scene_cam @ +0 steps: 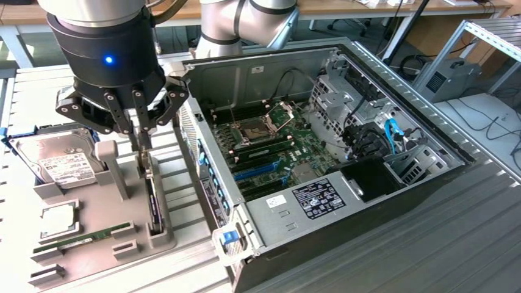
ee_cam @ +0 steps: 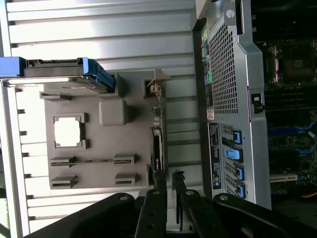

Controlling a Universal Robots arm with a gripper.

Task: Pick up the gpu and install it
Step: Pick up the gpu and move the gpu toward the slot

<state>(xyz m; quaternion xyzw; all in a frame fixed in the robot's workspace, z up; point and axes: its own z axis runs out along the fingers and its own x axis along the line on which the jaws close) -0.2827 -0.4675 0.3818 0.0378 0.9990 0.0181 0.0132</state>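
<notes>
Hovering over the gpu [scene_cam: 152, 207] at the edge of the grey holder [scene_cam: 89, 210], the gripper [scene_cam: 140, 144], narrowly parted and empty, needed to straddle it squarely.

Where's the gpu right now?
On the exterior view's left, the gpu stands on edge in the grey holder, beside the open case, directly below the gripper.
</notes>
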